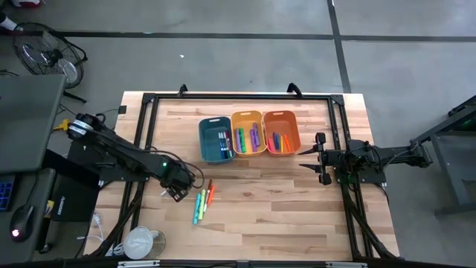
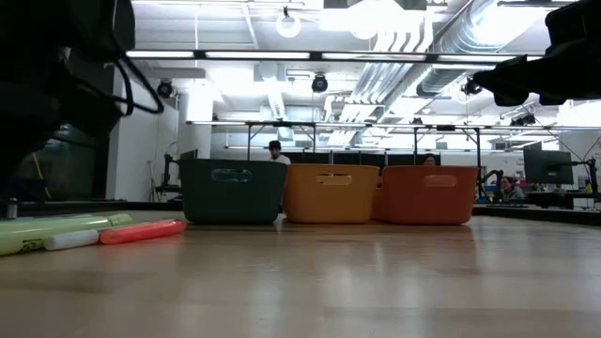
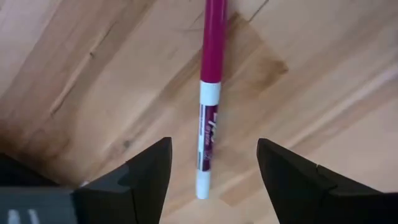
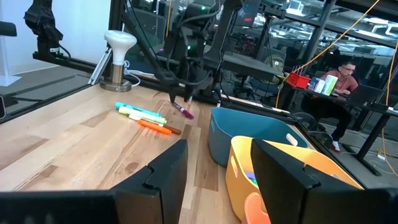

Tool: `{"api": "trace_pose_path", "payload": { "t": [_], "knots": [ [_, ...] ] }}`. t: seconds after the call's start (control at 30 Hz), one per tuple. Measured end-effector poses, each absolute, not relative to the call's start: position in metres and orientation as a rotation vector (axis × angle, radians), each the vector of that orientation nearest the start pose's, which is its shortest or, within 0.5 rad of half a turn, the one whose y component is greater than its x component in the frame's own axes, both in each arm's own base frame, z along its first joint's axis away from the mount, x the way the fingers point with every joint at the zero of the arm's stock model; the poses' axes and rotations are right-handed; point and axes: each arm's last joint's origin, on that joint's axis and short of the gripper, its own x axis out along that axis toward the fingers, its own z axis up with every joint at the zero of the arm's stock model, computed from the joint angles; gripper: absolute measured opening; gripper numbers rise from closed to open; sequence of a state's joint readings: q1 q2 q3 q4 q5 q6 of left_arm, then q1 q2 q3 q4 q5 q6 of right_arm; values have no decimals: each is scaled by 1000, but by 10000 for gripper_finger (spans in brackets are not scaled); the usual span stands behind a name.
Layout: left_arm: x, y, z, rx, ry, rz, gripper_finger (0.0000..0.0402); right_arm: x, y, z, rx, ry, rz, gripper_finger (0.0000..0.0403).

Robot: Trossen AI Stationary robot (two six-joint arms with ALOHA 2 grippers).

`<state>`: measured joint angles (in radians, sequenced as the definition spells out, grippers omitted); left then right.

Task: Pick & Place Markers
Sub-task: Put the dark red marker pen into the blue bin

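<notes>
Over the left half of the counter (image 1: 260,223), the left hand (image 1: 176,193) hovers with its fingers (image 3: 149,180) spread wide and gripping nothing; a magenta marker (image 3: 209,93) lies flat on the wood between them, its upper end cut off by the wrist view's border. From above, this marker is mostly hidden beneath the hand and only its white end can be made out. Just beside the hand lies a loose cluster of markers (image 1: 202,201), green, yellow and orange-red, roughly parallel and close together; their exact number is hard to tell. Bare wood extends from the cluster toward the near edge of the counter and to the right. Behind the cluster stands a row of three bins, side by side: the teal bin (image 1: 216,139), the yellow-orange bin (image 1: 248,132) and the orange bin (image 1: 281,132). Each holds several markers, too small to count from above and concealed behind the bin walls in the low view. Near the counter's right edge, just beside the orange bin, the right hand (image 1: 320,159) waits with its fingers (image 4: 165,171) parted and nothing between them.
</notes>
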<state>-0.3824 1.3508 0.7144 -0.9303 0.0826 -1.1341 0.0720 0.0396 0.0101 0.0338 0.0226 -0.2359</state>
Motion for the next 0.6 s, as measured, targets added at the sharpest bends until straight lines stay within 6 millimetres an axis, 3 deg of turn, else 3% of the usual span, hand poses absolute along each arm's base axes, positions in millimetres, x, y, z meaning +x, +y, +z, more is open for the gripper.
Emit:
{"api": "trace_pose_path", "payload": {
  "t": [0.4,0.6],
  "knots": [
    [186,-77,132,-581,1579,552,233,99,7,167,-236,-9,49,167],
    [187,-77,127,-550,1596,545,198,99,7,167,-236,-10,49,167]
  ]
}}
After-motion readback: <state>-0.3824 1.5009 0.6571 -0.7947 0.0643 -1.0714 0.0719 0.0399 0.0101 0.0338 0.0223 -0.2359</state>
